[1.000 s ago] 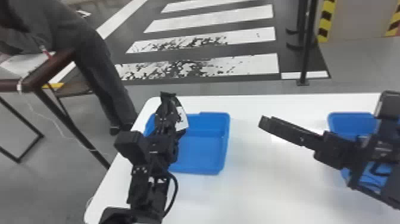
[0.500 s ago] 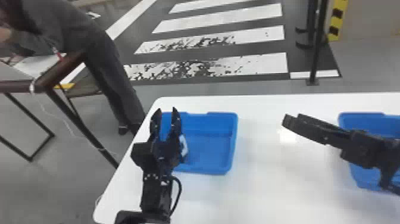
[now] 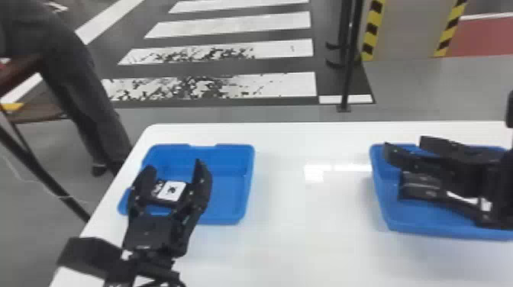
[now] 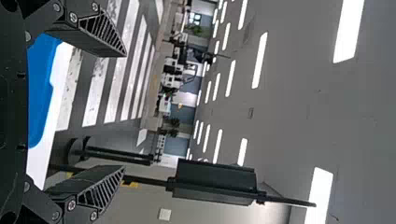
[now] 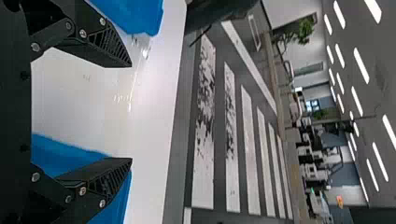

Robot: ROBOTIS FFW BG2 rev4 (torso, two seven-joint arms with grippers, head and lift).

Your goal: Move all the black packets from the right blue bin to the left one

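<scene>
Black packet [image 3: 161,194], one example with a white label [image 3: 173,190] bearing a dark mark; seen in the head view within the outline of the left blue bin [image 3: 231,191], toward its near left part. The label faces the camera.

Left claw [image 3: 175,165]: over the left blue bin, its two black fingers spread wide, one to either side of the packet as the head view shows it. In the left wrist view the same fingers [image 4: 93,37] stand well apart with nothing pinched between them.

Right claw [image 3: 404,145]: over the right blue bin [image 3: 410,219], reaching in from the right edge. Fingers [image 5: 105,44] spread in the right wrist view, holding nothing between the tips.

Dark item [image 3: 421,187]: within the right bin's outline, partly covered by the right claw; whether it is a packet cannot be told.

Bench [image 3: 313,221]: white, glossy, with a rounded far left corner; carries both bins, set well apart, a bright reflection between them.

Surroundings: grey floor with white crossing stripes [image 3: 248,86], the nearest ones worn; black upright post [image 3: 349,68]; yellow-and-black striped edging [image 3: 371,30].
</scene>
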